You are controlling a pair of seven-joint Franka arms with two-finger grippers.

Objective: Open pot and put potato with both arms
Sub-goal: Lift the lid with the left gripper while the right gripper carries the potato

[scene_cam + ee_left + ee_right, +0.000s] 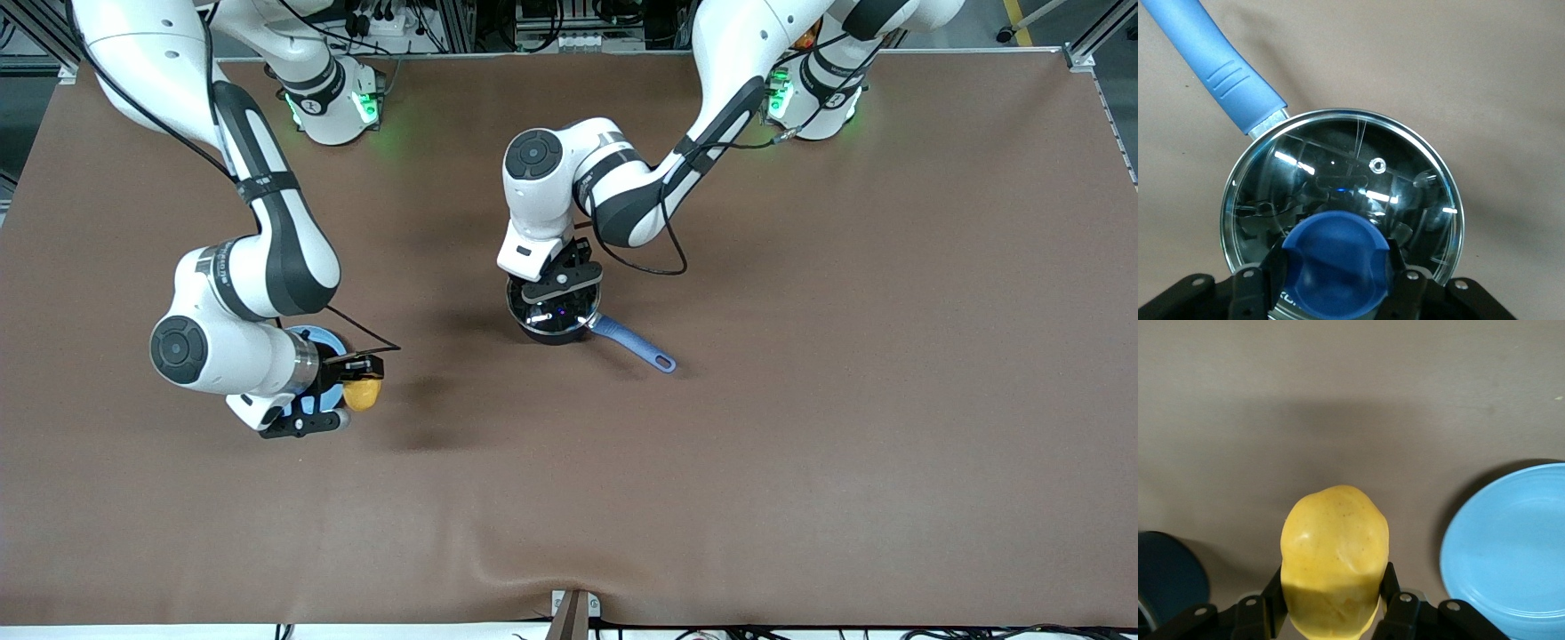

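Black and round, the pot [553,322] is being shown near the middle of the brown bench [800,400], with its glass lid [1345,200] seated on the rim. Its long blue handle [633,344] is being pointed toward the front camera and toward the left arm's end of the bench. The lid's blue knob [1336,263] is being clamped between the two black fingers [1275,267] of the left claw [558,289], which is being held directly over the pot. In the left wrist view, one finger is being pressed against each side of the knob.

The potato [364,392], a smooth yellow-orange oval, is being gripped by the right claw [356,378] and is being held in the air, off the bench, toward the right arm's end and well apart from the pot. In the right wrist view, the potato [1335,560] is being squeezed at its lower half by a finger [1388,583] on each side.

A flat light-blue plate [1511,547] is being seen on the bench just beside the held potato; in the front view it is being mostly hidden by the right arm's wrist. A dark round shape at the edge of the right wrist view cannot be identified.
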